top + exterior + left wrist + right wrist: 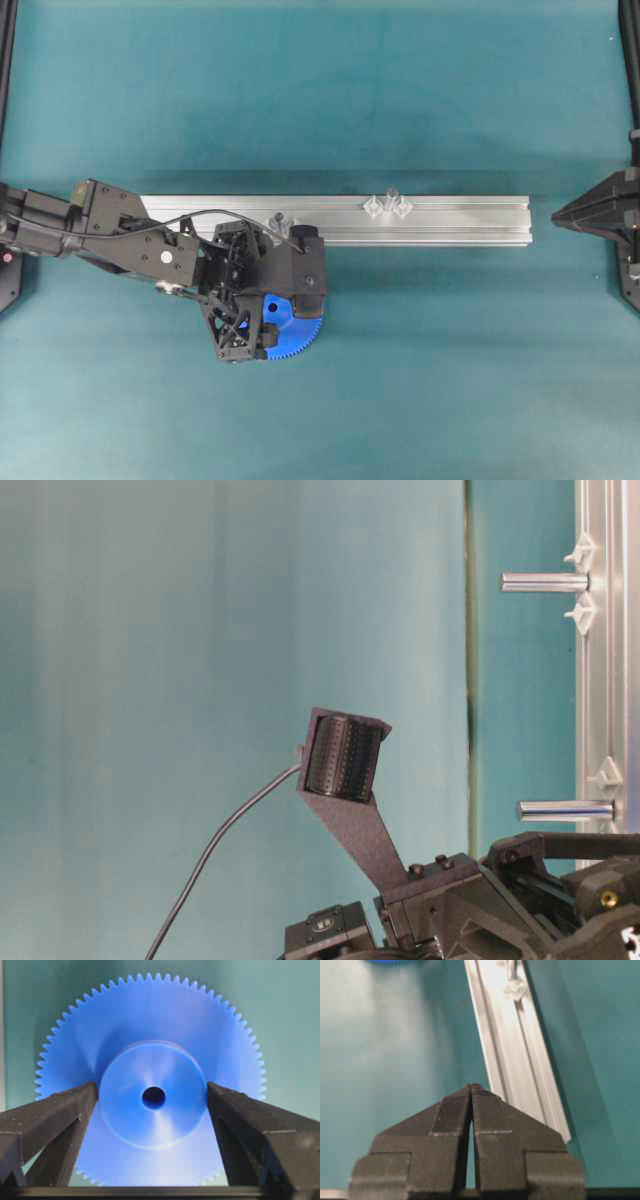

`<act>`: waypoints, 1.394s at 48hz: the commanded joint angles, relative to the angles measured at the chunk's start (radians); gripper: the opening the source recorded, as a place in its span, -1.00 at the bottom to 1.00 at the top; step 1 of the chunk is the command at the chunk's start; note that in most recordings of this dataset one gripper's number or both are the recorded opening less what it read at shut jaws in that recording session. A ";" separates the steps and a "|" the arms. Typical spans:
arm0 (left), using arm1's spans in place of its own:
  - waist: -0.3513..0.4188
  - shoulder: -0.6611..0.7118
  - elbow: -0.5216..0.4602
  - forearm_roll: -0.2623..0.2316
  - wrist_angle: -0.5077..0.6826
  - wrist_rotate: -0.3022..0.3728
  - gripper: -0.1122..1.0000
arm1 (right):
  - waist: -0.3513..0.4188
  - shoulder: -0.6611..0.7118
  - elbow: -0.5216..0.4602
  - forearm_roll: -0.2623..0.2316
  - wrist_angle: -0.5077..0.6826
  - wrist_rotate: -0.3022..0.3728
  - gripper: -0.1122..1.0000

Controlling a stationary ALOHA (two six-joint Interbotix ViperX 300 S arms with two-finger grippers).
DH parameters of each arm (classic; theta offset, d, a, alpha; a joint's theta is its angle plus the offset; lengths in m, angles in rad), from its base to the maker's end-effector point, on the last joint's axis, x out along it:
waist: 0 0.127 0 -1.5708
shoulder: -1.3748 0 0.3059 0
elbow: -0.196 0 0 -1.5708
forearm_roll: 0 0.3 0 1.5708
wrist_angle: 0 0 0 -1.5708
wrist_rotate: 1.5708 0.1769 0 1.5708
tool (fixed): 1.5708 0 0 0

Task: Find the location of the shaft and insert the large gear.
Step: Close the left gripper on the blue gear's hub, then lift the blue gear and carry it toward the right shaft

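Observation:
The large gear (150, 1025) is a bright blue toothed disc lying flat on the teal mat, just in front of the rail. My left gripper (152, 1091) hangs straight over it, open. Its two black fingers (60, 1115) flank the raised hub (165, 1120), right at its sides. From overhead the left gripper (285, 318) covers most of the gear (303, 337). Two alike shafts stand on the rail: one (390, 198) between clear brackets at mid-right, the other (278, 220) beside my left wrist. My right gripper (471, 1087) is shut and empty, near the rail's right end.
The aluminium rail (460, 220) runs left to right across the middle of the mat. In the table-level view it stands at the right edge (600, 680), with both pegs (545, 582) (565, 810) sticking out. The right gripper (556, 213) waits off the rail's end.

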 commanded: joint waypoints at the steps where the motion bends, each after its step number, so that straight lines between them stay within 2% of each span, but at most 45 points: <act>1: 0.002 -0.009 -0.017 0.003 -0.002 -0.002 0.80 | -0.002 0.006 -0.009 0.000 -0.006 0.009 -0.69; 6: 0.002 -0.002 -0.020 0.003 -0.002 -0.002 0.73 | -0.002 0.006 -0.011 0.000 -0.005 0.009 -0.69; 13: 0.002 0.000 -0.025 0.003 0.000 -0.002 0.50 | -0.002 0.005 -0.011 0.000 -0.005 0.009 -0.69; 26: 0.002 -0.011 -0.035 0.003 0.008 0.002 0.50 | -0.002 0.005 -0.009 0.000 -0.005 0.009 -0.69; 42: 0.002 -0.055 -0.104 0.008 0.051 0.009 0.50 | -0.002 0.000 -0.008 0.000 -0.009 0.009 -0.69; 52: 0.008 -0.115 -0.132 0.009 0.049 0.098 0.50 | -0.002 -0.014 -0.006 0.000 -0.009 0.009 -0.69; 67: 0.074 -0.173 -0.183 0.009 0.006 0.249 0.50 | -0.003 -0.020 -0.006 -0.002 -0.012 0.009 -0.69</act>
